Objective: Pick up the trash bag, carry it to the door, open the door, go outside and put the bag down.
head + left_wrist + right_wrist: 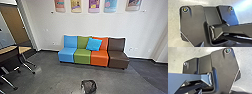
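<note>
metal legs [8, 82]: shiny, lower left
left gripper: honestly can't tell if it's clenched or released
seats [82, 56]: blue, green, orange, brown, mid-frame
trash bag [88, 86]: dark lump on the floor, bottom centre
pillow [94, 44]: bright blue, on the seats
right gripper: can't tell either, folks

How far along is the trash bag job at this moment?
Nothing looks done yet: what appears to be the trash bag sits on the grey floor, in front of the coloured seats. In hand: nothing is seen holding it. The room is indoors, so pickup, carrying, door and setting down outside all seem left.
</note>
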Robot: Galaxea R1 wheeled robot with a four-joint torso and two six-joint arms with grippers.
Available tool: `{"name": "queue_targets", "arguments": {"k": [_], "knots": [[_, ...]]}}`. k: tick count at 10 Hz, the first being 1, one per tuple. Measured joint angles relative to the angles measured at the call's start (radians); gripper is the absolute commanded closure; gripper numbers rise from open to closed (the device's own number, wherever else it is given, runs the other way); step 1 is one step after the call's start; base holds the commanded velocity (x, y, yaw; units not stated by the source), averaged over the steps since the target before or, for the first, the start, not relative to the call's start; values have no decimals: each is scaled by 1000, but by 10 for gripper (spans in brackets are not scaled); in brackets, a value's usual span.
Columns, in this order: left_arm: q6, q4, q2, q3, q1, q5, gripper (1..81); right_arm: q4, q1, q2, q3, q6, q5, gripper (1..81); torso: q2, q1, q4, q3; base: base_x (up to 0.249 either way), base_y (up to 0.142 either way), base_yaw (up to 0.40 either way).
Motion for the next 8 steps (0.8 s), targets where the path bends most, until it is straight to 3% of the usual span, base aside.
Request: {"name": "queue_targets", "arguments": {"k": [5,8], "knots": [[0,0,0,0,-4,-4,10,0,5,0,-3,0,1,10,0,0,0,0,203,0,0],[0,0,-9,0,-2,-3,10,0,5,7,-6,0,0,10,0,0,0,0,202,-86,0]]}}
